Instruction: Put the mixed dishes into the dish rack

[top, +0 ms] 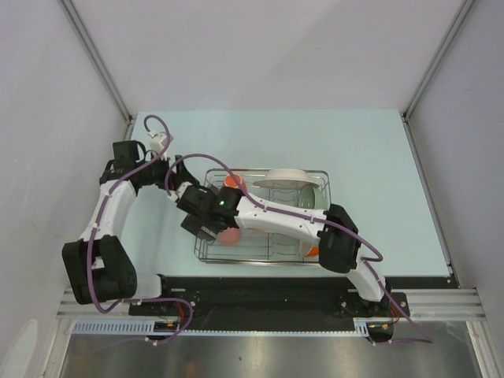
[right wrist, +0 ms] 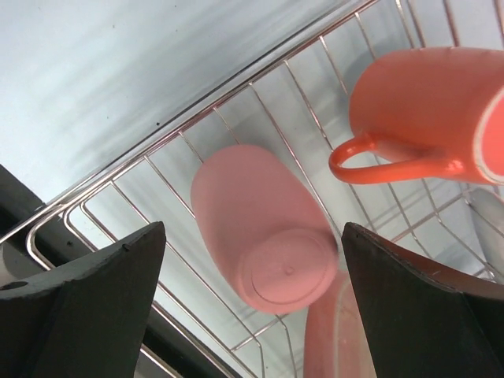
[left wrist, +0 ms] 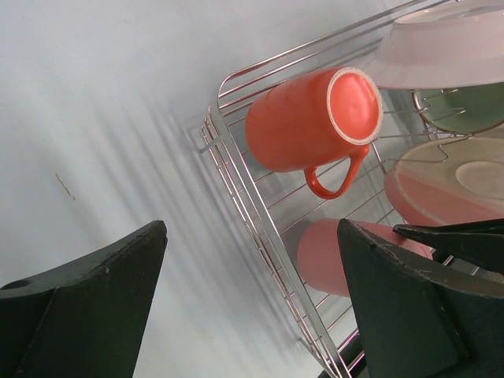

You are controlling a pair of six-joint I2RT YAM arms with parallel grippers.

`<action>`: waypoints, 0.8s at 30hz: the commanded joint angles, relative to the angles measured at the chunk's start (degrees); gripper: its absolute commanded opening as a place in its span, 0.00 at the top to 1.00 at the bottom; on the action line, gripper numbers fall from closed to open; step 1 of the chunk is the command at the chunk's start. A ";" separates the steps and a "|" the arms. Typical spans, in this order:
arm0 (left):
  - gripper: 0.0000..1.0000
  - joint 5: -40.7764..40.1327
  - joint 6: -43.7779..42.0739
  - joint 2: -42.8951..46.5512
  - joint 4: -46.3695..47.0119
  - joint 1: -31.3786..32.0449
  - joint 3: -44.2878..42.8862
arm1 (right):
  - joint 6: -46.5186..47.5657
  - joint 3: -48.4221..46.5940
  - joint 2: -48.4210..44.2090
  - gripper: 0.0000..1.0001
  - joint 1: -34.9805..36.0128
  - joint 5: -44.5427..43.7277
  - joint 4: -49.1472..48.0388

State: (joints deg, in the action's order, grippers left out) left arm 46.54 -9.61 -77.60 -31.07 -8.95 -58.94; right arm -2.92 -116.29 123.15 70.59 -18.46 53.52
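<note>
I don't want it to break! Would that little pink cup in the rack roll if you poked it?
Probably a little: the small pink cup lies on its round side, so it could rock. The dish rack wires under it would likely stop it. It looks smooth, so maybe slippery to pinch.

We count one wire rack (top: 260,250), one orange mug (left wrist: 303,118), one pink cup (right wrist: 264,228) and one plate (left wrist: 441,185). Bowls total three: white bowl (top: 285,178), sage green bowl (left wrist: 465,109), partly hidden orange bowl (top: 313,251).

The top view looks down on the whole rack (top: 260,253) from above and behind. Both wrist views hang close over its left end, sharing the mug (left wrist: 303,122) and pink cup (right wrist: 260,228).
</note>
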 commanded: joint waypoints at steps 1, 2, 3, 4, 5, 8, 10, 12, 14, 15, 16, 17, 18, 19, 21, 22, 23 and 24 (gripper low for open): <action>0.05 -1.28 -1.99 1.22 -0.13 1.13 -1.44 | 0.28 -8.57 -3.08 0.00 0.17 -3.86 5.36; 0.05 -2.50 -2.08 1.23 -0.22 1.30 -1.97 | -0.07 -9.99 -3.88 0.00 -0.01 -4.48 5.89; 0.05 -3.29 -1.91 1.14 -0.31 1.48 -2.41 | -0.33 -11.23 -4.76 0.00 -0.71 -5.44 6.16; 0.05 -3.82 -1.99 0.88 -1.18 2.09 -3.02 | -0.60 -12.28 -7.29 0.00 -1.24 -5.80 6.07; 0.05 -5.66 -2.17 0.09 -1.80 2.62 -4.16 | -1.73 -12.03 -8.53 0.00 -1.76 -6.50 5.55; 0.06 -9.79 -3.05 -1.67 -4.17 4.99 -6.71 | -3.49 -7.92 -14.06 0.00 -3.35 -7.47 1.69; 0.05 -9.72 -2.26 -1.76 -4.61 5.17 -7.33 | -4.81 -6.50 -15.48 0.00 -3.96 -9.83 1.15; 0.05 -10.07 -1.82 -0.89 -4.18 5.17 -7.42 | -6.39 -4.83 -17.85 0.00 -4.23 -12.72 2.03; 0.05 -10.16 -1.64 -0.36 -3.47 5.17 -7.16 | -6.75 -2.03 -20.48 0.00 -5.28 -13.88 0.98; 0.05 -10.16 -1.47 -0.70 -3.12 5.26 -7.16 | -6.75 2.95 -23.98 0.00 -6.07 -13.54 -2.24; 0.05 -10.33 -1.21 -1.49 -2.95 5.61 -7.33 | -6.84 5.17 -25.67 0.00 -8.08 -12.32 -3.84; 0.05 -10.94 -0.86 -2.37 -3.29 5.87 -8.64 | -7.19 7.37 -27.07 0.00 -9.14 -10.91 -5.25; 0.05 -11.73 -0.42 -4.47 -3.90 6.57 -9.52 | -7.89 10.00 -29.70 0.00 -10.28 -8.37 -6.74; 0.05 -11.91 -0.15 -5.27 -5.22 6.66 -10.57 | -8.07 11.07 -30.60 0.00 -11.08 -7.65 -7.19; 0.05 -12.44 0.11 -5.80 -5.41 6.93 -11.99 | -7.63 12.31 -33.22 0.00 -13.01 -6.33 -7.46; 0.04 -13.40 0.11 -5.46 -4.53 7.10 -11.90 | -6.76 13.79 -34.20 0.00 -13.37 -6.50 -7.46; 0.03 -14.11 0.03 -5.11 -4.09 7.10 -11.82 | -6.58 14.51 -35.08 0.00 -13.81 -6.59 -7.38; 0.03 -14.72 -0.15 -5.02 -3.83 7.19 -11.90 | -6.57 15.30 -35.87 0.00 -14.59 -6.94 -7.20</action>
State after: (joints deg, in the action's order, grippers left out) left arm 34.65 -10.39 -83.31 -35.22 -2.42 -68.25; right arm -9.41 -103.33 92.12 57.84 -26.26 49.50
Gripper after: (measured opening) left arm 0.966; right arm 0.995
